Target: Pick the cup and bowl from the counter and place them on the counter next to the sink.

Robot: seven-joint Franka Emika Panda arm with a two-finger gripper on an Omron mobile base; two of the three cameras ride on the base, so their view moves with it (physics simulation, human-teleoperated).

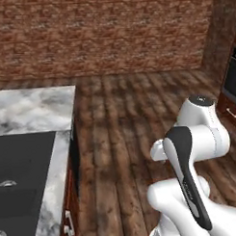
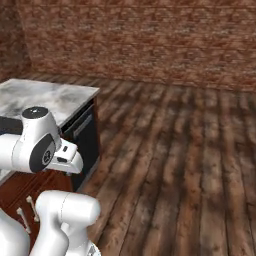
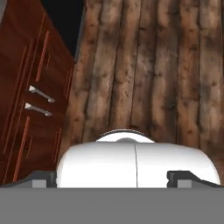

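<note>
Hand view looks down at the plank floor (image 3: 166, 65) with the cabinet doors (image 3: 30, 87) at nine o'clock; the gripper (image 3: 111, 177) has its jaws spread wide, holding nothing. Cup and bowl are nowhere I can place. By judgement, the cup is light and slick, best pinched across its wall; the bowl is fragile, taken at the rim. Left base view adds the counter (image 1: 35, 110) and sink (image 1: 21, 191) at eight o'clock.

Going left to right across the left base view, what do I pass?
Black sink → white marble counter → reddish-brown cabinet → wooden floor → white robot arm.
</note>
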